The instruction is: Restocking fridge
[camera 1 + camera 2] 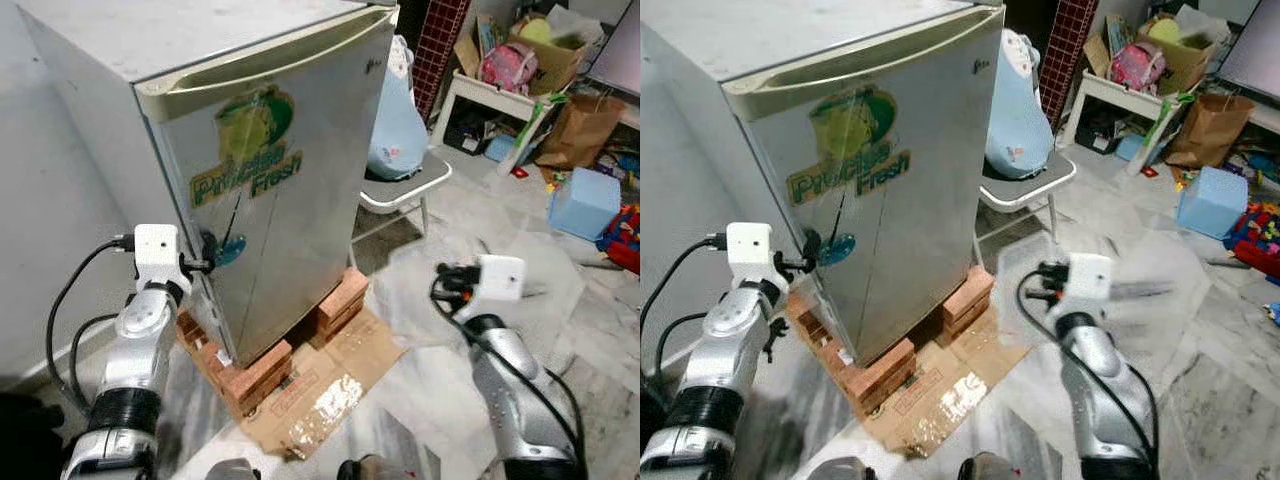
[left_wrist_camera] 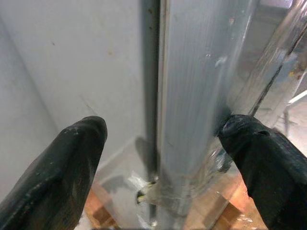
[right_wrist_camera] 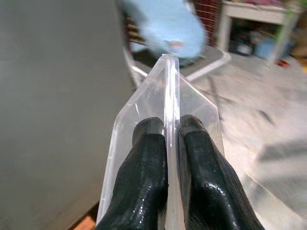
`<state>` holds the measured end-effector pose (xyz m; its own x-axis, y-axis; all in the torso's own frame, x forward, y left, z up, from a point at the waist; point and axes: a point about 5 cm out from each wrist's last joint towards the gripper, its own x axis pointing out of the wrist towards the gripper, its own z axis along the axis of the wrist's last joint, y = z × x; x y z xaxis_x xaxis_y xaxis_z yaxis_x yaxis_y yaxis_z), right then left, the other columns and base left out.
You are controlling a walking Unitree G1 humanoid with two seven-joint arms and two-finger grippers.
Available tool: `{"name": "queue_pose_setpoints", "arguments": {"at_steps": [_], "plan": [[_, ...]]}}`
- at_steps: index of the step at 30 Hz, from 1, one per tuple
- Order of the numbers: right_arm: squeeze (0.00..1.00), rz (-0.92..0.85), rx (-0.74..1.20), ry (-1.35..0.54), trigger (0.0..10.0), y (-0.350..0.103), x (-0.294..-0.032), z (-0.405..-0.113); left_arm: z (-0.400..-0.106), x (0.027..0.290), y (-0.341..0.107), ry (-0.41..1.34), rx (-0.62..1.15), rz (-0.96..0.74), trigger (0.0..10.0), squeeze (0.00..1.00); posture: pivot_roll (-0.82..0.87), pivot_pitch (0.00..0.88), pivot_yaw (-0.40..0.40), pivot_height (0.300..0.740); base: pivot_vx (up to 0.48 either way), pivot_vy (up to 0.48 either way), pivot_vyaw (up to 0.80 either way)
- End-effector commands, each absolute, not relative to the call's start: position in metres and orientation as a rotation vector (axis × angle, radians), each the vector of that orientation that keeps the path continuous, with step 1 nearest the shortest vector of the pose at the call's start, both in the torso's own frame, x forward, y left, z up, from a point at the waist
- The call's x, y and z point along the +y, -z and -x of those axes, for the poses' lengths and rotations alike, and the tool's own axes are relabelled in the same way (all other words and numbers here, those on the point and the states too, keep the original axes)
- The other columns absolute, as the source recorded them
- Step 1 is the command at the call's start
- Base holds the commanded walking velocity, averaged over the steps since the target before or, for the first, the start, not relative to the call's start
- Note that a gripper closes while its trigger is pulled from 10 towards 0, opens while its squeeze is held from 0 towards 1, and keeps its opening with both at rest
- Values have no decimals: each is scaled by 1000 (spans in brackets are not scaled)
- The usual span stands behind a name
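Left pincer (image 2: 158,158), its fingers (image 2: 62,167) spread apart, straddles the door's edge of the fridge (image 1: 270,190), one finger on the side wall and the other on the door face, low down near the bricks (image 1: 255,375) that lift the fridge off the floor. Right pincer (image 3: 167,158) is clamped together on the wall of a clear plastic box (image 3: 165,96), held in the air off the fridge's front corner. Beyond, a white chair (image 1: 405,185) carrying a light blue bag (image 1: 398,125) stands just beside the fridge.
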<state>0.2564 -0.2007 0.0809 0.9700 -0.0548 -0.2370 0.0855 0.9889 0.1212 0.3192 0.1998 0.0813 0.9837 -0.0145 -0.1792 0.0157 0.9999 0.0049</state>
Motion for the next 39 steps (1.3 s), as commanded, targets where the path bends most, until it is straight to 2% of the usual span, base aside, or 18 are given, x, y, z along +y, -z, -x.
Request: {"name": "queue_pose_setpoints", "arguments": {"at_steps": [1, 5, 8, 11, 17, 24, 27, 32, 36, 37, 39], "plan": [[0, -111, 254, 123, 10000, -79, -215, -253, -329, 188, -88, 94, 181, 14, 10000, 0, 62, 0, -33, 740, 0, 0, 0], [0, -99, 266, 138, 10000, -78, -222, -249, -331, 180, -84, 157, 214, 9, 10000, 0, 58, 0, -30, 740, 0, 0, 0], [0, -54, 332, 172, 10000, -61, -239, -239, -328, 164, -73, 304, 279, -28, 10000, 0, 50, 0, -25, 740, 0, 0, 0], [0, -34, 364, 186, 10000, -52, -245, -235, -326, 159, -71, 351, 292, -38, 10000, 0, 51, 0, -23, 740, 0, 0, 0], [0, 19, 557, 262, 10000, -3, -271, -204, -321, 139, -70, 511, 293, -47, 10000, 0, 55, 0, -23, 740, 0, 0, 0], [0, 27, 638, 299, 10000, 17, -280, -187, -318, 117, -72, 649, 291, -47, 10000, 0, 54, 0, -23, 740, 0, 0, 0], [0, -2, 686, 353, 10000, 30, -290, -171, -305, 89, -80, 881, 282, -30, 10000, 0, 45, 0, -18, 740, 0, 0, 0], [0, -1, 701, 368, 10000, 36, -294, -164, -296, 76, -85, 996, 269, -16, 10000, 0, 44, 0, -16, 740, 0, 0, 0], [0, 7, 723, 364, 10000, 43, -294, -158, -270, 46, -102, 1235, 251, 30, 10000, 0, 52, 0, -20, 740, 0, 0, 0], [0, 7, 723, 364, 10000, 43, -294, -158, -270, 46, -102, 1235, 251, 30, 10000, 0, 52, 0, -20, 740, 0, 0, 0], [0, 10, 720, 357, 10000, 43, -293, -159, -263, 30, -111, 1314, 229, 49, 10000, 0, 54, 0, -21, 740, 0, 0, 0]]}}
